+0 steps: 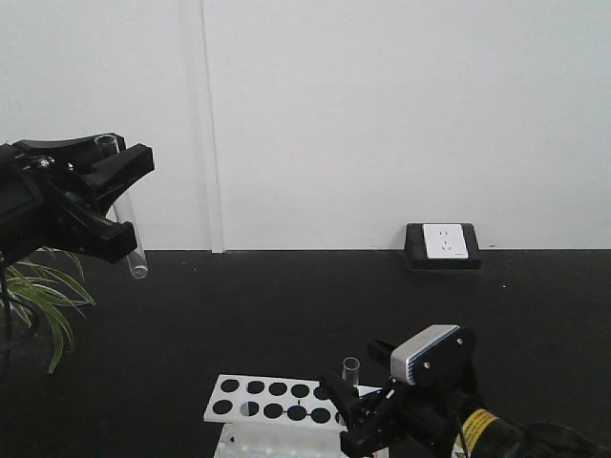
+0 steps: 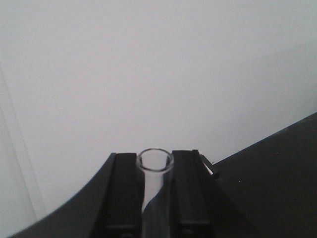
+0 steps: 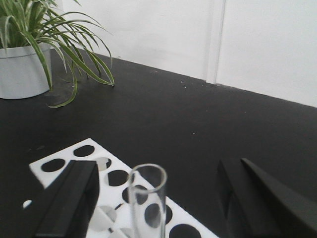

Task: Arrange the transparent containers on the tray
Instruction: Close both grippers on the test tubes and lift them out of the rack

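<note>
left gripper (image 1: 127,202) clamps a tube (image 1: 138,261), raised high before the wall (image 1: 382,114). right gripper (image 3: 163,194) stands open astride a second tube (image 3: 147,198) upright in the rack (image 3: 64,159).

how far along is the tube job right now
Done: one tube stands in the tray, the white rack. In hand: the left pincer is shut on one test tube, held clear of the table, and the right pincer stands open around a second tube upright in the white rack. Left: the left pincer's tube still has to reach the tray.
</note>
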Controlling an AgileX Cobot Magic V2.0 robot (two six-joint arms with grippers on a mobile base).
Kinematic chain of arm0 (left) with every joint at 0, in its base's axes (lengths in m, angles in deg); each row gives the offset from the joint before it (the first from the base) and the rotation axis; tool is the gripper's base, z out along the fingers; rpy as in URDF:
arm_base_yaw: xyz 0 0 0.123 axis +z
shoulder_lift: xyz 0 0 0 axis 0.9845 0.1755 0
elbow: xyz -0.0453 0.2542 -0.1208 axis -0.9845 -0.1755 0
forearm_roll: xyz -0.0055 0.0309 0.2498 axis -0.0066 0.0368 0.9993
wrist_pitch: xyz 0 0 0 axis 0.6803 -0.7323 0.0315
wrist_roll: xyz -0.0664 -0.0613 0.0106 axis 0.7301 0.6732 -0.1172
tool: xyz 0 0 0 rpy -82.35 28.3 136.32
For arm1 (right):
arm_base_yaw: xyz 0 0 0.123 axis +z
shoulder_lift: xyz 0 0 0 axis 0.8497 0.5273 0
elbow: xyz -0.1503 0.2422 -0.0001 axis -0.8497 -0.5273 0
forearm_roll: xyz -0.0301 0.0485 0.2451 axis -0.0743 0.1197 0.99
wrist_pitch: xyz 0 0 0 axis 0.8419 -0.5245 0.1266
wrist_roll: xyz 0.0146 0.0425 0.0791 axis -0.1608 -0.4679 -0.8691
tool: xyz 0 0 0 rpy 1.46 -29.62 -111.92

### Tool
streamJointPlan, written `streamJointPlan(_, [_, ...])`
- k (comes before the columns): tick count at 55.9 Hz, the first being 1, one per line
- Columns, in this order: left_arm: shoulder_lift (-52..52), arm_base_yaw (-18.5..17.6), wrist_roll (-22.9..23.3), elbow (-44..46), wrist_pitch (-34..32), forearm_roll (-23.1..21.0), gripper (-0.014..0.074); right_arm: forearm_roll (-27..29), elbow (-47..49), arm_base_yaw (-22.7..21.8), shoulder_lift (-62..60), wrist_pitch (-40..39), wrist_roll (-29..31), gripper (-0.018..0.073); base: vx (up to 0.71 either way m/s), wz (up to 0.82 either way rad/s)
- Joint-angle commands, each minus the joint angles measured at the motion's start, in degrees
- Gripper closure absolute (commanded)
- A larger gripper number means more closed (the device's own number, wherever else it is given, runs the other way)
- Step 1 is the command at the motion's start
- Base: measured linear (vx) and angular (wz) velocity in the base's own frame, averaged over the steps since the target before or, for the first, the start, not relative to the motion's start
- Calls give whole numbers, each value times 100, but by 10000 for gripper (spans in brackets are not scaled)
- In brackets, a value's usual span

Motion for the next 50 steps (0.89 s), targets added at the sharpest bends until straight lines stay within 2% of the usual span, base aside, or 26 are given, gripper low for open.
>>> streamJointPlan(1, [-162, -25, 68, 193, -166, -185, 600, 55, 328, -3, 20, -496, -114, 21, 0, 0])
streamJointPlan(6, [-162, -25, 63, 193, -30, -185, 600, -12, 443, -3, 168, -522, -253, 61, 0, 0])
streamJointPlan(9, [-162, -25, 63, 193, 80, -185, 600, -111, 478, -3, 181, -522, -253, 130, 0, 0])
streamJointPlan(21, [-162, -25, 57, 193, 288, -160, 600, -209, 508, -3, 41, -545, -253, 576, 0, 0])
streamJointPlan(31, [-162, -25, 46, 193, 359, -147, 600, -203, 508, -3, -388, -445, -258, 572, 0, 0])
streamJointPlan(39, [-162, -25, 46, 167, 460, -123, 600, -212, 555, -3, -1157, 56, -299, 572, 0, 0])
streamJointPlan(45, [-162, -30, 117, 160, 626, 253, 600, -200, 561, -3, -1970, 670, -593, 572, 0, 0])
streamJointPlan(50, [-249, -30, 532, -22, 554, 631, 600, -287, 555, -3, -2742, 1644, -909, 572, 0, 0])
